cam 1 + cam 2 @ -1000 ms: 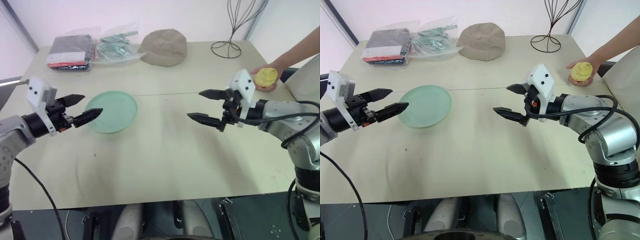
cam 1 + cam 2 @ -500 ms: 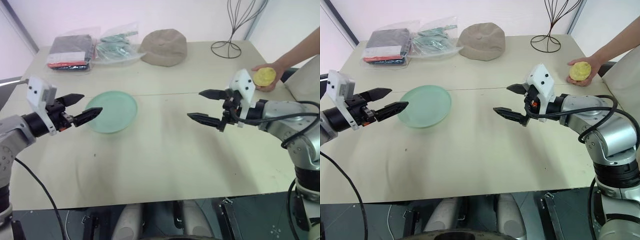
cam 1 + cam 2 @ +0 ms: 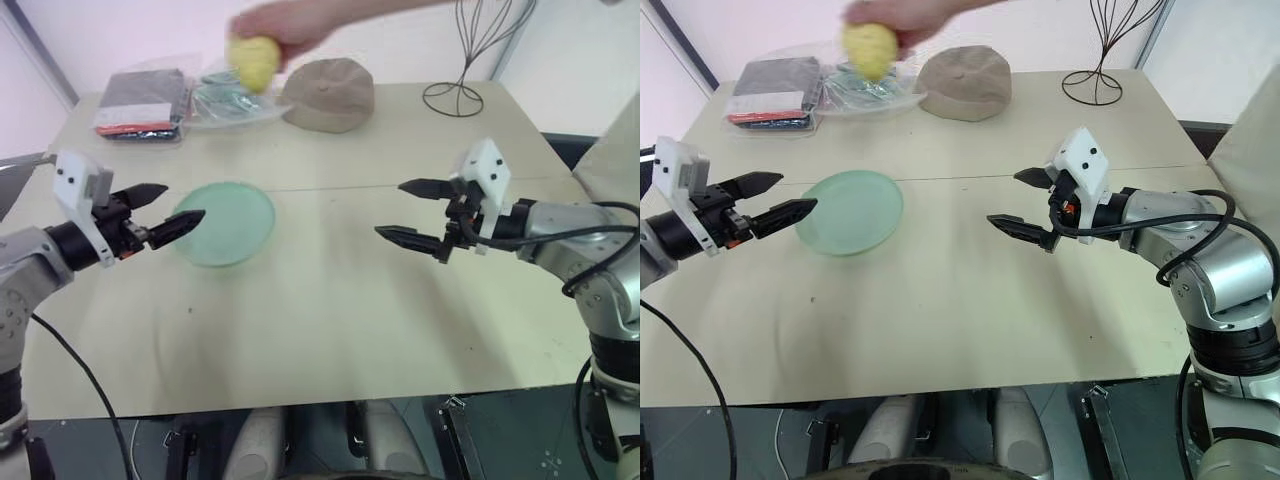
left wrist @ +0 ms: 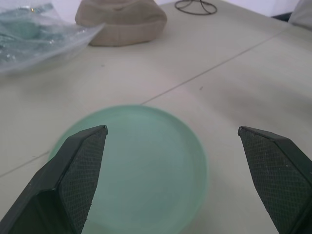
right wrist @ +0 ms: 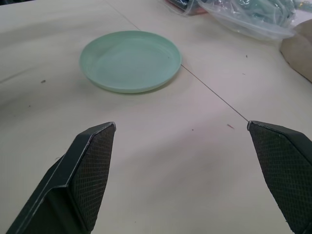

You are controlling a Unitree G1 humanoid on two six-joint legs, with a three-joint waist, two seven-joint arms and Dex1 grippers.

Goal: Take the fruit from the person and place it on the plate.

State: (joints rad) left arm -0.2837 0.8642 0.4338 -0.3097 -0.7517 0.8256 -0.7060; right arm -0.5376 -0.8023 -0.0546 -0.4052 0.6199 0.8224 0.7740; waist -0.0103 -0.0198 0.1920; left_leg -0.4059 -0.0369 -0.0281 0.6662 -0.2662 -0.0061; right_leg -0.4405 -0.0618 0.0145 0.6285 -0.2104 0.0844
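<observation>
You have the left gripper (image 3: 168,206) hovering with its fingers spread apart and nothing between them, its tips just at the 9 o'clock rim of the plate (image 3: 228,222). Your right gripper (image 3: 410,211) hangs over the bare table (image 3: 330,310) at 3 o'clock of the plate, well apart from it, fingers likewise wide and empty. The fruit (image 3: 252,62) is in the person's hand (image 3: 290,20), up in the air at 12 o'clock of the plate, above the plastic bags (image 3: 235,95) and beside the tan cap (image 3: 329,94).

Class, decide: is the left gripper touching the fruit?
Apart. In the left eye view the left gripper hovers open beside the plate, while the person's hand holds the fruit far above.
</observation>
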